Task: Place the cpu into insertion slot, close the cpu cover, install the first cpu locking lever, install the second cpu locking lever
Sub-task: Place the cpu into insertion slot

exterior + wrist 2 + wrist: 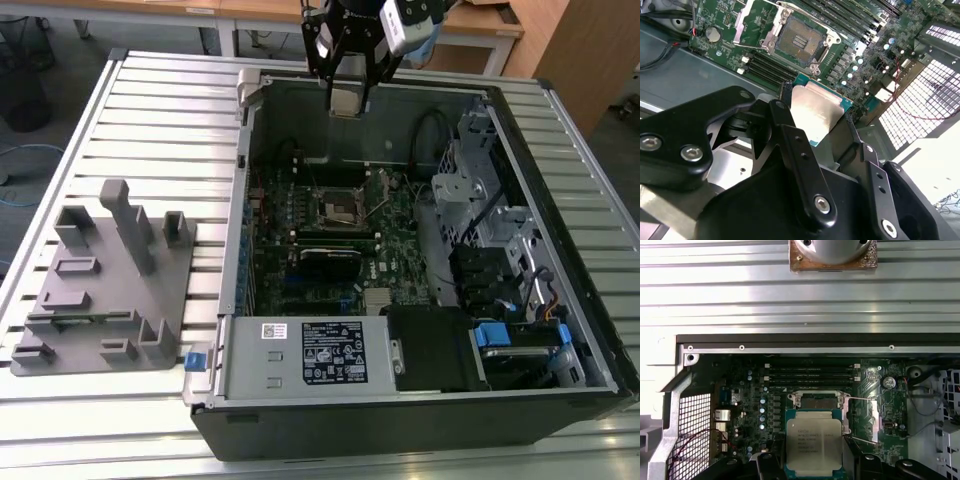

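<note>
My gripper (345, 98) hangs above the far wall of the open computer case, shut on the cpu (816, 114), a flat square chip with a dull silver top. Black fingers (785, 125) clamp the chip's two opposite edges in both wrist views, where the cpu (814, 445) faces the camera. Below it on the green motherboard lies the insertion slot (797, 42), a dark square socket with a silver rim, uncovered with its contact field showing. In the exterior view the insertion slot (338, 207) sits mid-board, nearer to the camera than the gripper. Two thin wire levers (861, 399) stick out beside the socket.
A power supply box (320, 355) with a white label fills the case's near side. Drive cages and cables (485, 215) crowd the exterior view's right. Long black memory slots (812, 375) run beside the socket. A grey fixture block (110, 280) stands on the slatted table at the exterior view's left.
</note>
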Tool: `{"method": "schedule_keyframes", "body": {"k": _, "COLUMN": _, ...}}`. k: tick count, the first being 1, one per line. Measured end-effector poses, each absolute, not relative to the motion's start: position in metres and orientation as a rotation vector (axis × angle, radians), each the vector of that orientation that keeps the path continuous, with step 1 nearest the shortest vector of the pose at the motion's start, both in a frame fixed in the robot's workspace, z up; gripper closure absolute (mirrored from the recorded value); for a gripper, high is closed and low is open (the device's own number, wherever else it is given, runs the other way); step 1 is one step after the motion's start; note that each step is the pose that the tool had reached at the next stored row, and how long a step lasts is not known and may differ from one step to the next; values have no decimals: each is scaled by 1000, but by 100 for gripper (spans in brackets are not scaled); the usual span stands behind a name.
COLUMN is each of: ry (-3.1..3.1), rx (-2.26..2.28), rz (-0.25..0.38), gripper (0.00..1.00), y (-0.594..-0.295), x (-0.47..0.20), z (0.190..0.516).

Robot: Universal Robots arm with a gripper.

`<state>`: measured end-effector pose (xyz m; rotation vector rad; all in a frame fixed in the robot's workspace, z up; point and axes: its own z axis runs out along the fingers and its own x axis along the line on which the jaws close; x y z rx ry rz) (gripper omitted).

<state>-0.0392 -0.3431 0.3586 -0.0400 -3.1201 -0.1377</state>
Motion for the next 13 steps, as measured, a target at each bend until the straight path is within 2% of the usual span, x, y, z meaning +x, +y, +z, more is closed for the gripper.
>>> {"method": "schedule_keyframes", "body": {"k": 13, "ry": -3121, "rx": -40, "rz": -138, "gripper": 46, "y": -343, "x": -39, "z": 354}}
